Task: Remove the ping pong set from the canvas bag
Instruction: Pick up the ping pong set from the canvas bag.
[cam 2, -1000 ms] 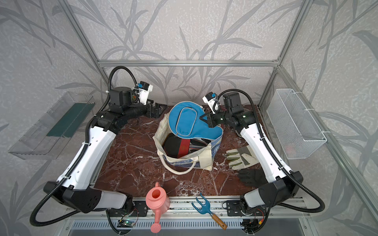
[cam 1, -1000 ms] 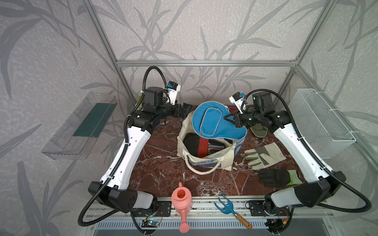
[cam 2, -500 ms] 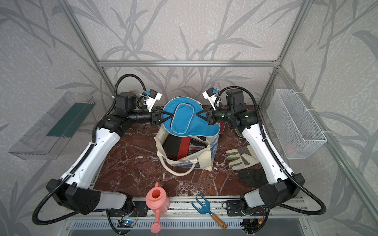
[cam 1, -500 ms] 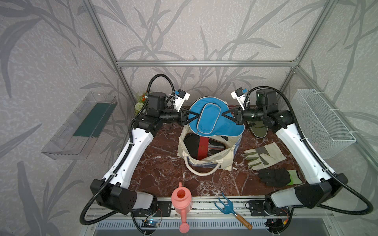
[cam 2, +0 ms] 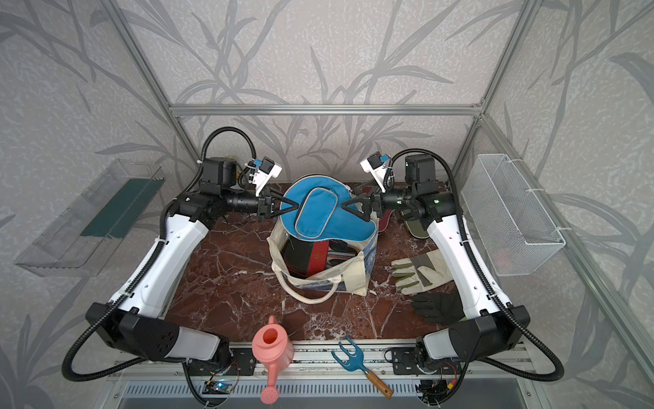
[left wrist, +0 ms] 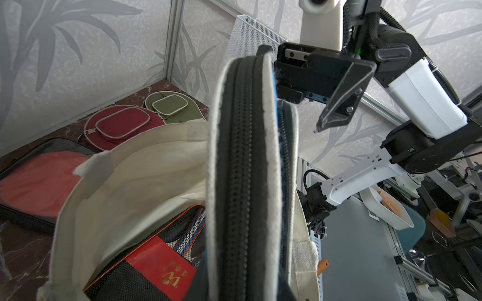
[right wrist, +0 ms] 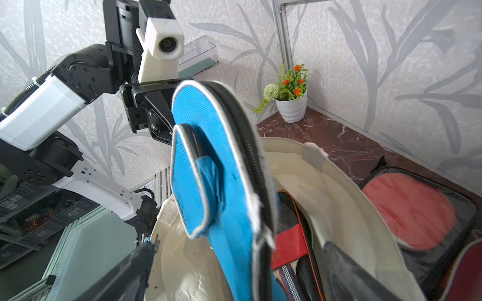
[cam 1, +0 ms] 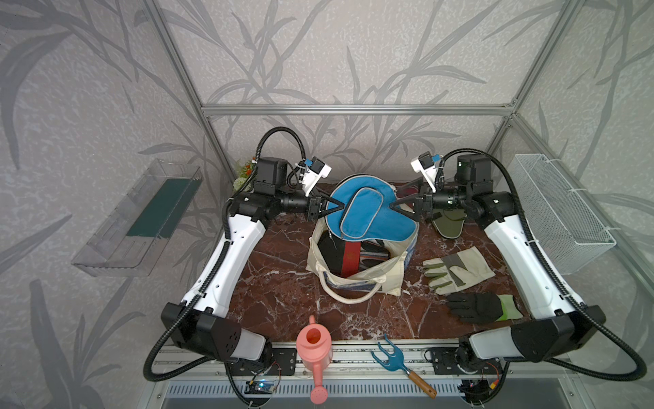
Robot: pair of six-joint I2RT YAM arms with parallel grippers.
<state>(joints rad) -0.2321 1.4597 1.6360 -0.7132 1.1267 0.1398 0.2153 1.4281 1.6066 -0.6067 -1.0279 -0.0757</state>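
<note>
A blue paddle cover (cam 1: 368, 216) hangs above the open cream canvas bag (cam 1: 357, 283). My left gripper (cam 1: 338, 209) is shut on its left edge, and the left wrist view shows its zip rim (left wrist: 242, 182) edge-on. My right gripper (cam 1: 398, 203) is open at the cover's right edge, its fingers (right wrist: 130, 273) spread wide on either side of the cover (right wrist: 221, 182). Inside the bag lies a black-and-red case (cam 1: 348, 253). Behind the bag on the table lie a maroon cover (left wrist: 122, 125), an olive cover (left wrist: 169, 105) and a red-faced paddle (left wrist: 34, 182).
Grey-green gardening gloves (cam 1: 456, 269) and a black glove (cam 1: 477, 306) lie right of the bag. A pink watering can (cam 1: 313, 345) and a blue hand fork (cam 1: 389, 357) sit at the front edge. A wire basket (cam 1: 562, 212) hangs right, a clear shelf (cam 1: 141, 216) left, and a flower pot (right wrist: 290, 109) stands in the back corner.
My left gripper came in from the back left and shut on the blue cover's edge. My right gripper, which was holding the cover, has opened.
</note>
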